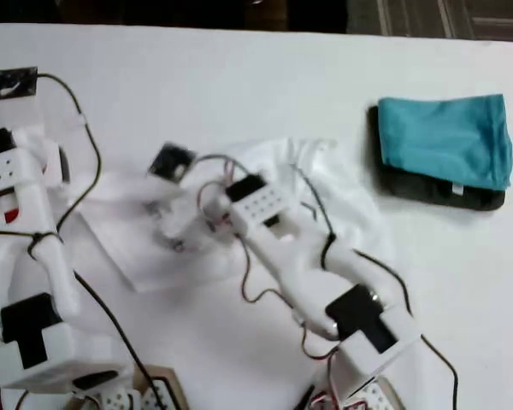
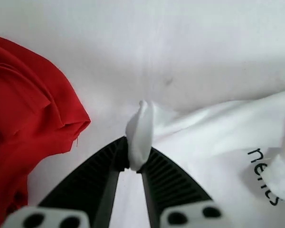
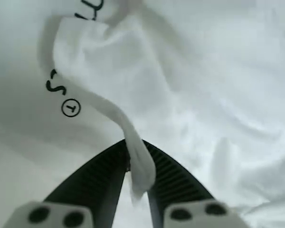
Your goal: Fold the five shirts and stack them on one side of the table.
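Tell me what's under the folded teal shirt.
A dark folded shirt lies under the teal shirt, showing along the near edge and one side. The teal shirt covers the rest, so anything else in the stack cannot be seen.

Left pincer [image 2: 133, 160] and right pincer [image 3: 138, 164] clamped

R jaws pinched on a twisted fold of the white shirt [image 3: 194, 80]. Rest of shirt lies rumpled beyond them, w/ black print [image 3: 70, 108] near the fold.
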Controlling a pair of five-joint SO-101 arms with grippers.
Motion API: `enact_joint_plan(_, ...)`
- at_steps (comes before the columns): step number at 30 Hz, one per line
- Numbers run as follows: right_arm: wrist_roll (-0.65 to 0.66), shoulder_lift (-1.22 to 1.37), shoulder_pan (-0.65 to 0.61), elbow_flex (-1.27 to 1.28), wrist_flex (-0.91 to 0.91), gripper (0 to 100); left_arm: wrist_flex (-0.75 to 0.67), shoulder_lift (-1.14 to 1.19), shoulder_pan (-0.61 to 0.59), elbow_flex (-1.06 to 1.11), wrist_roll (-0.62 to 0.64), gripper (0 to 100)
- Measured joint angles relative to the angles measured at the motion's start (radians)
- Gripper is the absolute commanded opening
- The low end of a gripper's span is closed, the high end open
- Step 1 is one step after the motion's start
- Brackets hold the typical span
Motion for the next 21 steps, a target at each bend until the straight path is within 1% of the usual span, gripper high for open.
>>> enact_joint_plan(5, 0.003, -0.130, 0.068, -0.029, 0.028, 1.8, 0.089, 0.000, 0.002, -0.012, 0.002, 3)
enact_joint_plan(7, 0.003, -0.204, 0.095, -0.029, 0.028, 1.8, 0.155, 0.000, 0.011, -0.054, -0.011, 3)
enact_joint_plan(10, 0.003, -0.318, 0.140, -0.029, 0.028, 1.8, 0.276, 0.000, 0.044, -0.164, -0.025, 3)
enact_joint_plan(14, 0.003, -0.474, 0.219, -0.029, 0.028, 1.8, 0.436, 0.000, 0.086, -0.370, -0.029, 3)
enact_joint_plan(17, 0.003, -0.586, 0.282, -0.029, 0.028, 1.8, 0.468, -0.002, 0.094, -0.488, -0.029, 3)
enact_joint_plan(21, 0.003, -0.704, 0.339, -0.063, 0.028, 1.8, 0.473, -0.034, 0.100, -0.552, -0.029, 3)
